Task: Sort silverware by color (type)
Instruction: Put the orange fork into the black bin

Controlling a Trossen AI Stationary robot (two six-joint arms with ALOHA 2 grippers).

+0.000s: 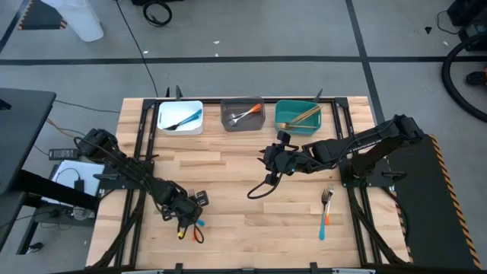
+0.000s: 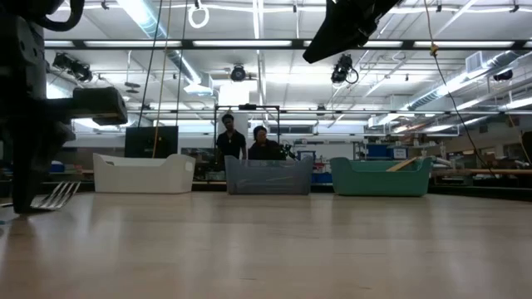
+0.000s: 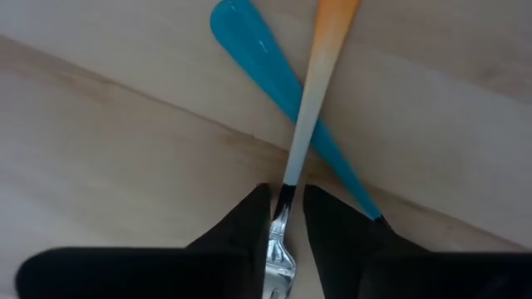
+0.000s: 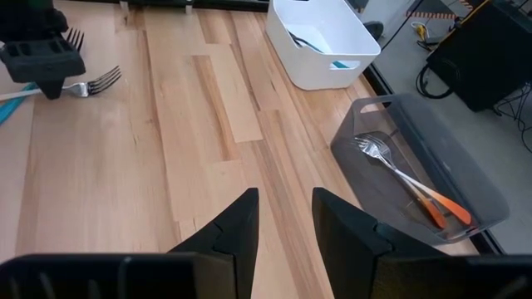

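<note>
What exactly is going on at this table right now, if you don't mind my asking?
The robot is sorting silverware into three bins. The left gripper is down at the near left of the table, its fingers straddling the neck of an orange-handled fork that lies across a blue-handled utensil. The right gripper hangs open over mid-table. The white bin holds a blue piece, the grey bin orange ones, the teal bin gold ones. Two more pieces wait near right.

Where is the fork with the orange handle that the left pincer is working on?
In the high view the orange-handled fork lies near the table's front edge on the left side, crossed over a blue-handled utensil, its neck between the fingers of the left pincer.
</note>
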